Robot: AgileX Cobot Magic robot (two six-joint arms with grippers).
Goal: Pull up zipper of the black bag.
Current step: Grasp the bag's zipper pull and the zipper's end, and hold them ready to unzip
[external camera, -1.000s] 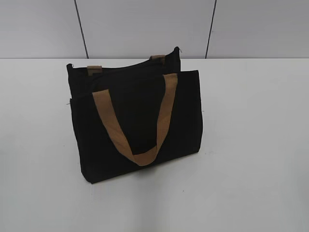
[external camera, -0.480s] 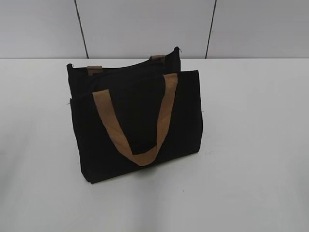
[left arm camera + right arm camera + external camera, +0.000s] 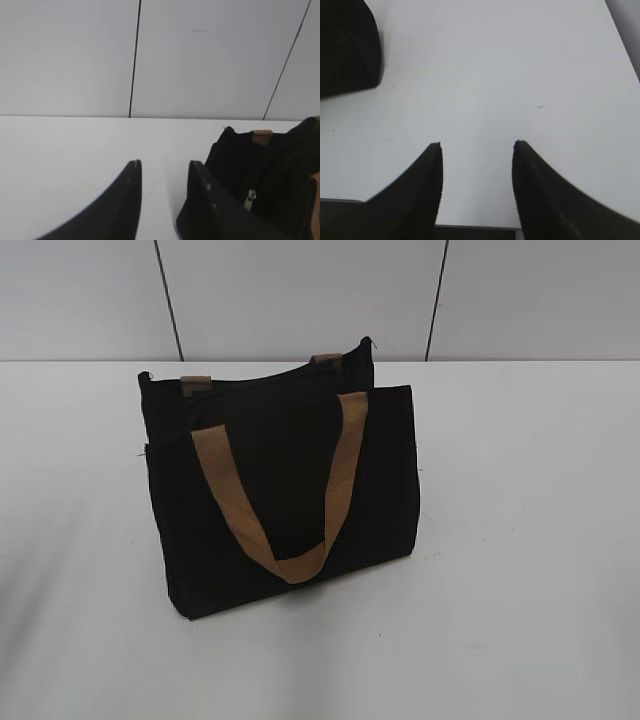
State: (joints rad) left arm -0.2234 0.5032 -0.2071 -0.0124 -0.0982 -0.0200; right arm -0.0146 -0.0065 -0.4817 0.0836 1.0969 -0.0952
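Observation:
The black bag (image 3: 290,490) stands upright on the white table, with a tan strap handle (image 3: 280,500) hanging down its front. Its zipper line runs along the top rim (image 3: 270,378). In the left wrist view the bag (image 3: 272,175) is at the right, with a small silver pull tab (image 3: 248,199) on its end. My left gripper (image 3: 165,167) is open and empty, just left of the bag. My right gripper (image 3: 477,145) is open and empty over bare table; a corner of the bag (image 3: 347,47) shows at upper left. Neither gripper shows in the exterior view.
The white table (image 3: 520,540) spreads around the bag. A grey panelled wall (image 3: 300,290) stands behind it. The table's near edge shows at the bottom of the right wrist view (image 3: 475,231).

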